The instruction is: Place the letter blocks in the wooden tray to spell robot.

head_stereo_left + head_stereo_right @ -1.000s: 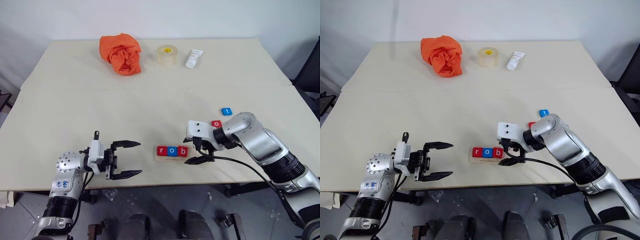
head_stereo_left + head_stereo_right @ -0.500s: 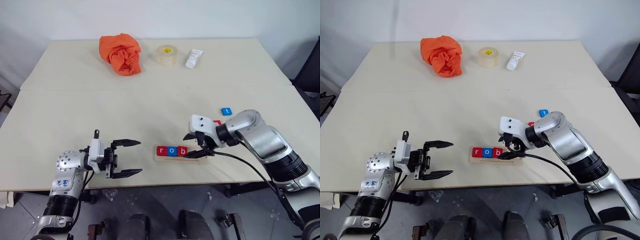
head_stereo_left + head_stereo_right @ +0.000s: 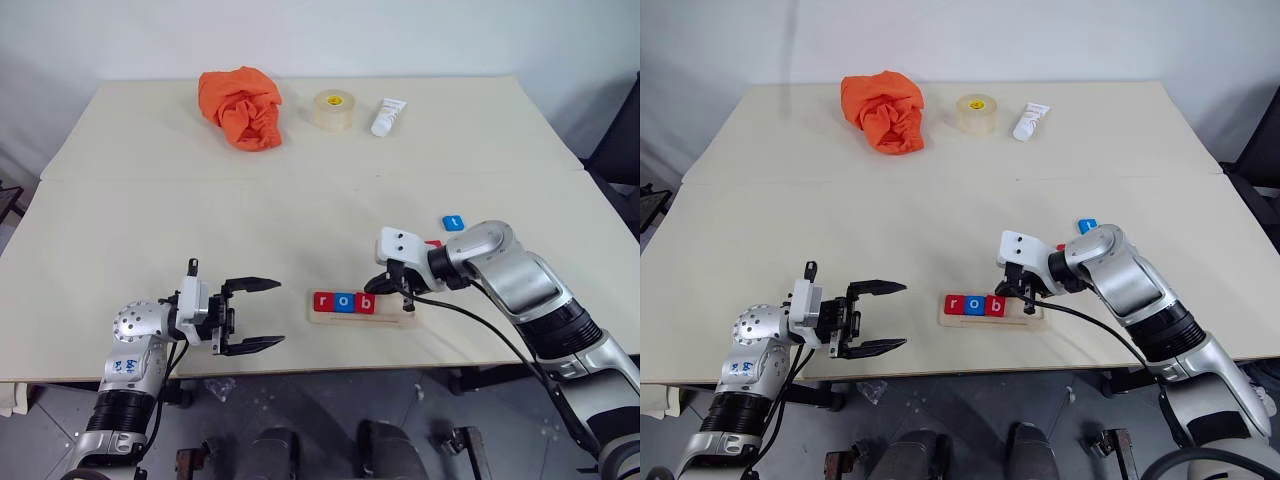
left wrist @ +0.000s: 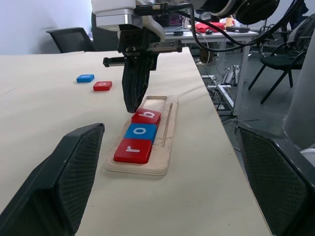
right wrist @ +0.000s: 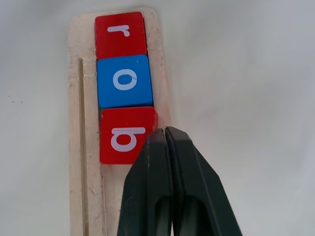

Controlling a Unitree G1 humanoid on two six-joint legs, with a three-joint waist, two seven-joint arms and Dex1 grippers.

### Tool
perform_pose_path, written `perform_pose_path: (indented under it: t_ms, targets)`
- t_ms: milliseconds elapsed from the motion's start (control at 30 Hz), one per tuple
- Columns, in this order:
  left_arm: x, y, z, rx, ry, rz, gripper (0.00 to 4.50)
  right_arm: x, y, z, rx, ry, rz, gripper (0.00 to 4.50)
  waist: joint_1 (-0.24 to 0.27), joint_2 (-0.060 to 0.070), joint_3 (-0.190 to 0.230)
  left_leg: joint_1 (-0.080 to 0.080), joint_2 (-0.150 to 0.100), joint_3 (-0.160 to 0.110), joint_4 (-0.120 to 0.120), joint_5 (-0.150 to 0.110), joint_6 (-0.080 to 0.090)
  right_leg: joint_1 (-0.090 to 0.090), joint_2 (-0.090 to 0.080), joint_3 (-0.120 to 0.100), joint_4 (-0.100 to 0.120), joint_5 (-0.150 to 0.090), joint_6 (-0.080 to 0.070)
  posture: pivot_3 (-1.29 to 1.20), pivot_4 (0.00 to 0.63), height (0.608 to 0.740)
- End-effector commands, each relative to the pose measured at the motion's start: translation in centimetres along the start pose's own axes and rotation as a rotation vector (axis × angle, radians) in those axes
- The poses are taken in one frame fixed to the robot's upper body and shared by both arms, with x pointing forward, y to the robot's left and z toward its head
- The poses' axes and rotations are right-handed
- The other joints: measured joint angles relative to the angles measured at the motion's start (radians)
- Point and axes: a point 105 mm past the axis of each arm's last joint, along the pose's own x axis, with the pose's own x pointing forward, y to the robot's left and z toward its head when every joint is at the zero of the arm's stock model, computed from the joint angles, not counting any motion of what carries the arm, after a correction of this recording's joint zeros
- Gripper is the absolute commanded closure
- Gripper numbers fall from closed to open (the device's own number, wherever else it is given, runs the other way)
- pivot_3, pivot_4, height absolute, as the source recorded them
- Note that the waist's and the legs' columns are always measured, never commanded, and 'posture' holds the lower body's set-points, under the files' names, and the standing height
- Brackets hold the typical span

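Right wrist view: fingers of right gripper (image 5: 165,135) clenched together, empty, tip at the edge of the red square "b" tile (image 5: 126,135).
Left gripper (image 3: 252,315): fingers released wide, empty, near the tray's left end.
Done: red "r" tile (image 4: 134,150), blue "o" tile (image 4: 141,132) and "b" seated in the long pale-wood tray (image 4: 168,135).
Left: red "o" tile (image 4: 102,85) and blue "t" tile (image 3: 454,222) loose on the beige desk (image 3: 300,200), beyond the tray.

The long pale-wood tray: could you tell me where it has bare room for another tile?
The long pale-wood tray is bare from the red b tile to its far end. The red r tile and blue o tile crowd the near end.
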Motion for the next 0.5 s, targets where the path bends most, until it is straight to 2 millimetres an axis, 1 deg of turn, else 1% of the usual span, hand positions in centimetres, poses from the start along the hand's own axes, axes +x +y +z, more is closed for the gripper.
perform_pose_path:
  t_ms: [33, 233, 333, 400, 500]
  targets:
    - [-0.3, 0.3, 0.8, 0.037, -0.007, 0.012, 0.0, 0.0, 0.2, 1.0, -0.046, -0.025, 0.008, 4.46, 0.0, 0.0, 0.0, 0.0, 0.0, 0.0, 0.0, 0.0, 0.0, 0.0, 0.0, 0.0, 0.0, 0.0, 0.0, 0.0, 0.15, 0.74]
    - [-0.3, 0.3, 0.8, 0.039, -0.006, 0.013, 0.0, 0.0, 0.3, 1.2, -0.051, -0.036, 0.007, 4.46, 0.0, 0.0, 0.0, 0.0, 0.0, 0.0, 0.0, 0.0, 0.0, 0.0, 0.0, 0.0, 0.0, 0.0, 0.0, 0.0, 0.15, 0.74]
    - [-0.3, 0.3, 0.8, 0.039, -0.006, 0.011, 0.0, -0.5, 0.0, 1.8, -0.05, -0.066, -0.013, 4.46, 0.0, 0.0, 0.0, 0.0, 0.0, 0.0, 0.0, 0.0, 0.0, 0.0, 0.0, 0.0, 0.0, 0.0, 0.0, 0.0, 0.15, 0.74]
    - [-0.3, 0.2, 0.8, 0.039, -0.006, 0.01, 0.0, -1.5, -0.1, 1.9, -0.044, -0.09, -0.014, 4.46, 0.0, 0.0, 0.0, 0.0, 0.0, 0.0, 0.0, 0.0, 0.0, 0.0, 0.0, 0.0, 0.0, 0.0, 0.0, 0.0, 0.15, 0.74]
    - [-0.4, 0.1, 0.8, 0.033, -0.007, 0.004, 0.0, -3.3, 0.3, 1.1, -0.015, -0.104, -0.01, 3.95, 0.004, 0.0, 0.0, 0.0, 0.0, -0.001, 0.0, 0.0, 0.0, 0.0, 0.0, 0.0, 0.0, 0.0, 0.0, 0.0, 0.15, 0.74]
